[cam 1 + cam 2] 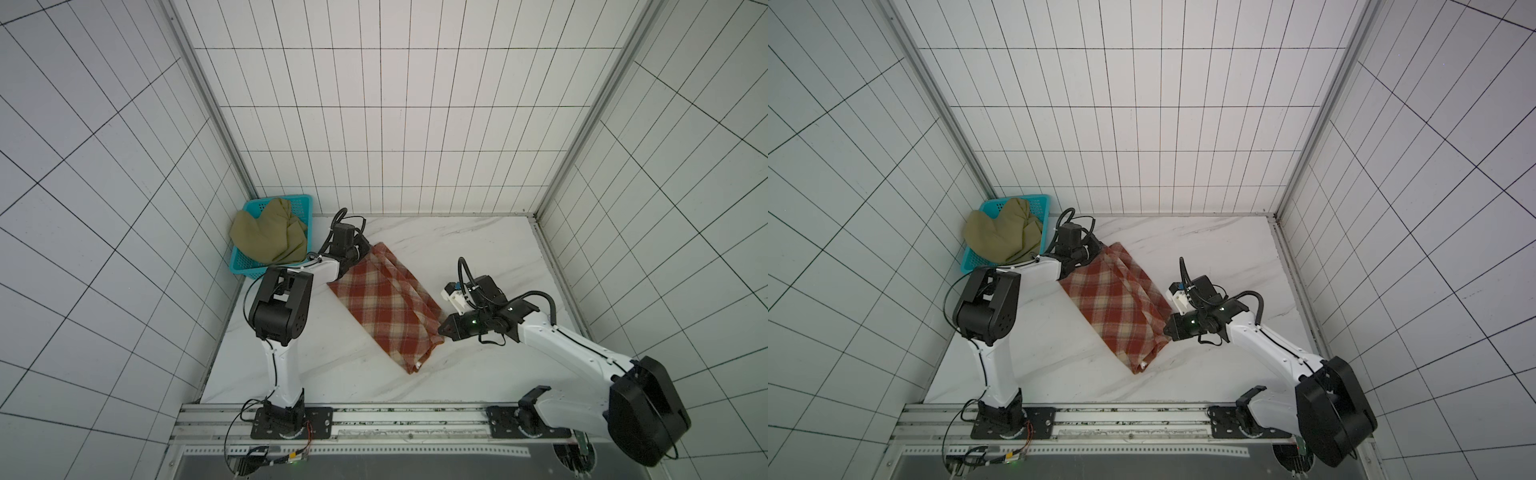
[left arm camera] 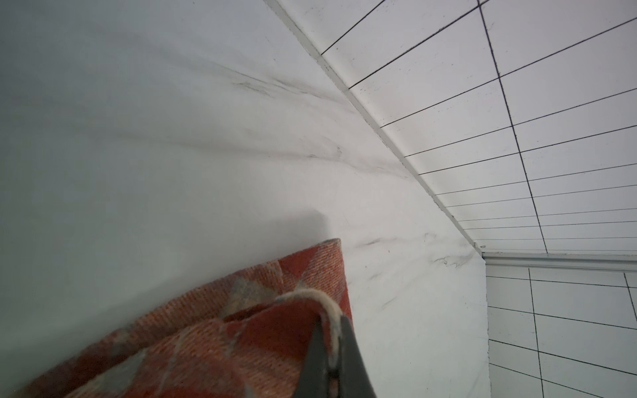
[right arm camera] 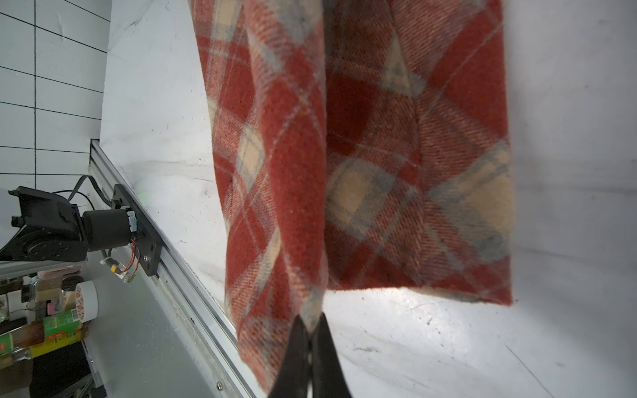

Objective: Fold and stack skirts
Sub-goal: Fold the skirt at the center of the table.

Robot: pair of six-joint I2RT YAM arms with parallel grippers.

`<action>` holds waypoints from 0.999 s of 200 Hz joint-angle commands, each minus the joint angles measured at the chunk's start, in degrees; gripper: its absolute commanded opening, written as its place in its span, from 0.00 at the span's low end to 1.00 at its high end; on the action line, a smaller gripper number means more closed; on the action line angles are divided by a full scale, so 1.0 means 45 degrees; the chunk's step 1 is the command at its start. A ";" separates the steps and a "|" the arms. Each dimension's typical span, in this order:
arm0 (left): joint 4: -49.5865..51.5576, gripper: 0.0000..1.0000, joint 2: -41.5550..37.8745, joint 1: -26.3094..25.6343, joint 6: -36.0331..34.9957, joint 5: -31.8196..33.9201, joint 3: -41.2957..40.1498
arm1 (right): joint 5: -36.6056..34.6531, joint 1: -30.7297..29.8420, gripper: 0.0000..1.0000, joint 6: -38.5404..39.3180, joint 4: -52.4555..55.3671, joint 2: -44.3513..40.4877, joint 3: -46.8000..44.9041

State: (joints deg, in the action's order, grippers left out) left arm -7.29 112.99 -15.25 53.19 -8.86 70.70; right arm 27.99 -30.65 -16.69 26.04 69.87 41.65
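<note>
The rust-red and cream plaid skirt [image 1: 386,303] [image 1: 1117,303] lies folded in a long strip across the marble table. My left gripper [image 1: 362,251] [image 1: 1099,249] [image 2: 332,322] is shut on its far corner, pinching a cream edge of the cloth. At the strip's near right edge my right gripper [image 1: 441,328] [image 1: 1166,328] [image 3: 312,322] is shut on a fold of the plaid skirt [image 3: 362,155], which hangs slightly raised there. The olive-khaki skirt [image 1: 268,237] [image 1: 1003,235] sits crumpled in the teal basket [image 1: 245,266] [image 1: 971,262].
The basket stands in the far left corner against the tiled wall. The marble table [image 1: 478,249] is bare to the right of and behind the plaid skirt. An aluminium rail [image 1: 374,419] with both arm bases runs along the front edge. Bottles and tape [image 3: 51,310] lie beyond it.
</note>
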 commanded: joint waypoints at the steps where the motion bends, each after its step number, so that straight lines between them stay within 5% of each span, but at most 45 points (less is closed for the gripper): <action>1: -0.0568 0.00 -0.1299 0.0200 0.0139 0.0456 -0.0521 | 0.0058 0.0022 0.00 0.0346 0.0912 -0.0620 0.1406; 43: -0.0190 0.00 -0.3862 0.1132 0.0142 0.0185 -0.1946 | -0.0002 -0.0906 0.00 -0.0303 0.0813 -0.1934 0.1674; 116: 0.2455 0.00 -0.8689 0.3964 -0.0757 -0.0891 -0.3821 | -0.1128 -0.4842 0.00 -0.1332 0.0180 -0.1844 0.2550; 200: 0.3710 0.00 -1.1098 0.6626 -0.1361 -0.1274 -0.4973 | -0.1181 -0.7348 0.00 -0.1612 -0.0703 -0.0342 0.3343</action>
State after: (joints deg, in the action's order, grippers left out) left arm 10.85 65.04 11.64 48.56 -16.78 48.56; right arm 21.45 -60.86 -23.14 21.71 67.33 51.05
